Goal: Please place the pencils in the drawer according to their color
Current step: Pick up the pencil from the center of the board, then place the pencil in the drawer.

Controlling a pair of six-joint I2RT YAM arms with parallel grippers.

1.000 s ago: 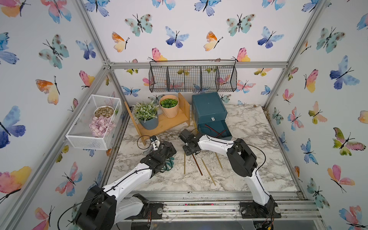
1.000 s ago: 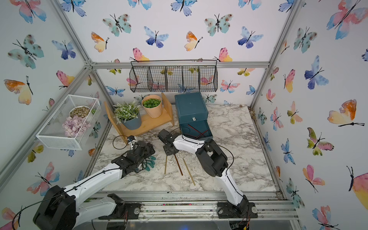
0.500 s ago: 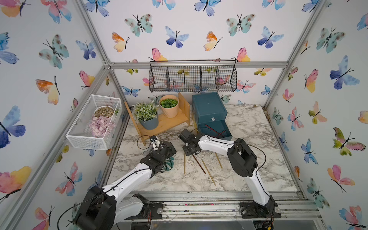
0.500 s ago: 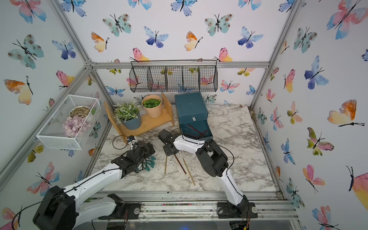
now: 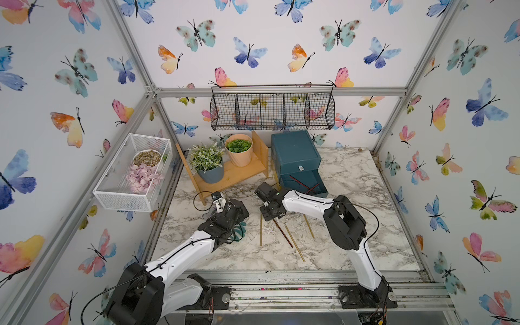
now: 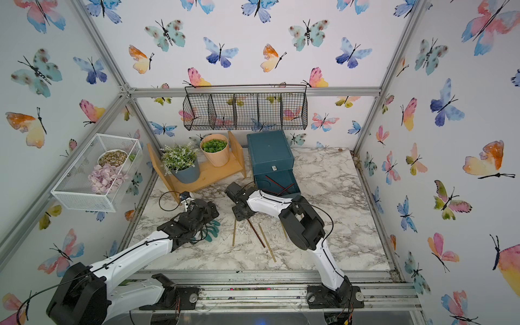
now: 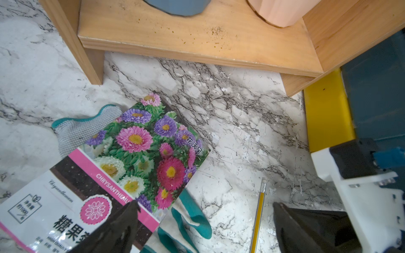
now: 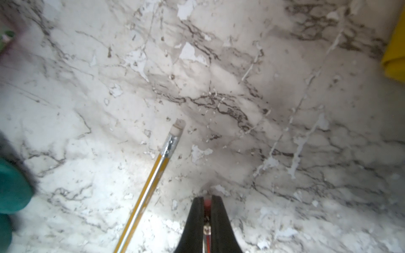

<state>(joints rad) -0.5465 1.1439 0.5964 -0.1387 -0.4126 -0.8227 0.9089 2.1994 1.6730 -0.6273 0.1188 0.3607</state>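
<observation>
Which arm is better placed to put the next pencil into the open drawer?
Right. The right gripper is shut on a reddish-brown pencil near the open drawer. The left gripper is open and empty by the seed packet, farther away.

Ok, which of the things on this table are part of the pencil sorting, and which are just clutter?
Job: reddish-brown pencil in the shut right gripper; three gold pencils lying loose; teal chest with its open drawer.

Clutter: seed packet, green glove, wooden shelf, two potted plants, black wire basket, white mesh basket.
</observation>
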